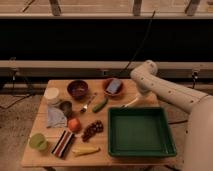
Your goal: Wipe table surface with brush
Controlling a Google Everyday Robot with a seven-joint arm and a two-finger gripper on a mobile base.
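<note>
Wooden table surface (pixel 94 86), green tray (pixel 140 111), dark bowl (pixel 77 89), orange bowl (pixel 106 90), cucumber (pixel 100 105), grapes (pixel 92 129), gripper (pixel 140 95) over far-right edge
</note>
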